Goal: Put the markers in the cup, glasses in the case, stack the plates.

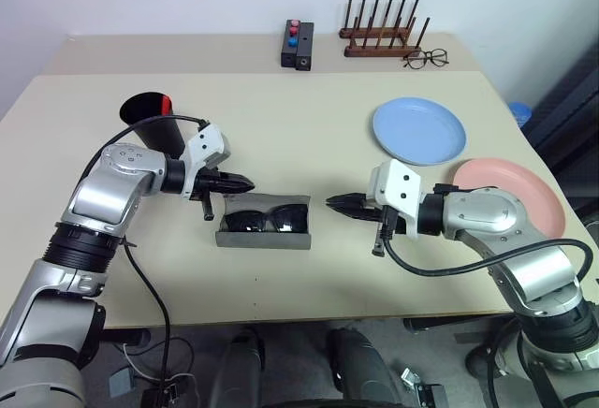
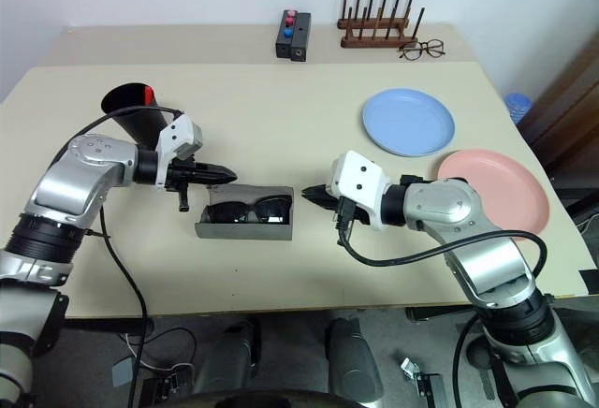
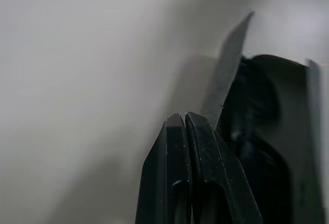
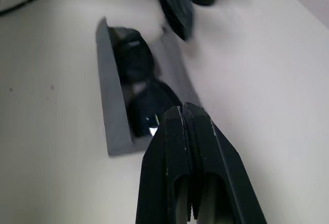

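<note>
1. I see the grey case (image 1: 263, 225) lying open on the beige surface (image 1: 281, 127), near the front and between my two arms, with its lid standing up along the far side.
2. The black sunglasses (image 1: 266, 220) lie inside the case, lenses facing up.
3. My left gripper (image 1: 245, 183) hangs just above the left end of the case, pointing to the right. Its fingers (image 3: 198, 147) are pressed together with nothing between them.
4. My right gripper (image 1: 334, 204) sits just beside the right end of the case, pointing left toward it and apart from it. Its fingers (image 4: 187, 131) are also pressed together and hold nothing.
5. In the right wrist view the case runs away from my right fingers, the sunglasses dark inside it, and the left gripper (image 4: 177, 16) shows at its far end.
6. The black cup (image 1: 150, 120) stands upright on the left side of the surface, behind my left arm. A red marker cap (image 1: 166, 104) shows at its rim; I cannot tell whether both markers are in there.
7. The light blue plate (image 1: 418, 130) lies flat on the right side, and the salmon pink plate (image 1: 519, 193) lies just beside it, nearer the front right edge. They are side by side, not stacked.
8. At the back edge I see a small black box with coloured buttons (image 1: 298, 44), a wooden rack (image 1: 382, 32) and thin-framed spectacles (image 1: 426, 57) just beside the rack.
</note>
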Available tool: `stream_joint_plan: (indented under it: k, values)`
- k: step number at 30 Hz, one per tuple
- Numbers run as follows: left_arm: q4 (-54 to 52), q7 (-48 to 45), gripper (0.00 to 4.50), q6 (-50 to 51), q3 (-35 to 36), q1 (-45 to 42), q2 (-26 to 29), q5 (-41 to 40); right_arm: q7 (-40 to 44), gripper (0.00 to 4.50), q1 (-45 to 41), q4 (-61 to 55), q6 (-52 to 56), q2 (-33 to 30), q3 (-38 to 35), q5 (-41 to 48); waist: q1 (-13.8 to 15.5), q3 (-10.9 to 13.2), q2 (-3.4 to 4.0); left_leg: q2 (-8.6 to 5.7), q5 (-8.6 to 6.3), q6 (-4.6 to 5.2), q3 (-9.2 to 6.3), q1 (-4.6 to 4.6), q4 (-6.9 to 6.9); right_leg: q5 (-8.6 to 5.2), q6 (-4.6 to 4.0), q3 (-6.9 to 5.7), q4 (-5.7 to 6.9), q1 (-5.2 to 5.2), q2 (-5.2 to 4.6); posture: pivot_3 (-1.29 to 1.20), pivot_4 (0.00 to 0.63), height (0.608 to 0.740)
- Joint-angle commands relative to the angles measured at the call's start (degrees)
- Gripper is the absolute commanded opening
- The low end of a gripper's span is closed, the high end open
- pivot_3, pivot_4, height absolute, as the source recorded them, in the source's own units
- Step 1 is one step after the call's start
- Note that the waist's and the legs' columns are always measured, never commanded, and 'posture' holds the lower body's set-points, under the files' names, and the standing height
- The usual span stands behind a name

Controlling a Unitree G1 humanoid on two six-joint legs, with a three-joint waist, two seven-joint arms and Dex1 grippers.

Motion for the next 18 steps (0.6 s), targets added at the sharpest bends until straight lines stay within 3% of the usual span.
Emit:
stream_joint_plan:
  k: [1, 7, 10, 14, 16, 18]
  values:
    - [-5.19, -4.09, 0.05, 0.49, -0.02, 3.11, 2.22, -1.11, -1.01, 0.00, 1.03, -1.28, -0.93, -1.33, -2.67, 0.05, -0.11, 0.00, 0.01, 0.00, 0.00, 0.00, 0.00, 0.00, 0.00, 0.00, 0.00, 0.00, 0.00, 0.00, 0.00, 0.00, 0.150, 0.738]
    - [-13.70, -5.55, 0.05, 1.18, 1.10, 10.36, 5.72, -1.44, -1.84, 0.00, -0.18, 3.23, -2.98, -2.08, -3.22, -1.25, -0.11, 0.01, 0.02, 0.02, -0.01, 0.01, 0.00, 0.00, -0.01, -0.01, 0.00, 0.01, 0.02, -0.02, 0.01, 0.00, 0.150, 0.738]
    - [-18.77, -4.32, 0.05, 1.20, 2.02, 14.86, 7.35, -1.47, -4.82, 0.00, -2.86, 10.67, -5.53, -2.53, -2.44, -6.40, -0.16, 0.01, 0.03, 0.00, -0.01, 0.01, 0.02, 0.01, 0.02, -0.01, 0.00, 0.02, -0.02, 0.02, -0.04, 0.00, 0.150, 0.738]
    - [-21.00, 1.23, 0.05, 1.38, 6.50, 17.16, 4.75, -2.89, -7.16, 0.00, -7.43, 20.16, -4.05, -3.01, -0.69, -11.33, -0.01, 0.01, 0.04, 0.00, -0.01, 0.01, 0.02, 0.02, 0.03, -0.01, -0.02, 0.01, -0.01, 0.01, -0.03, 0.00, 0.150, 0.738]
    - [-21.97, 4.08, 0.00, 0.23, 8.83, 18.01, 3.16, -3.41, -8.41, 0.51, -9.60, 25.14, -4.69, -3.31, 0.90, -14.81, -0.08, 0.02, 0.04, 0.00, -0.01, 0.01, 0.02, 0.01, 0.03, 0.00, -0.01, 0.02, -0.01, 0.01, -0.03, 0.00, 0.150, 0.738]
    - [-23.68, 5.81, 0.00, 0.49, 11.17, 19.10, 1.96, -4.99, -9.64, 1.34, -10.64, 29.64, -8.98, -4.37, 3.74, -19.97, -0.02, 0.02, 0.04, 0.00, -0.01, 0.02, 0.02, 0.00, 0.04, 0.00, -0.01, 0.02, -0.01, 0.00, -0.02, 0.00, 0.150, 0.738]
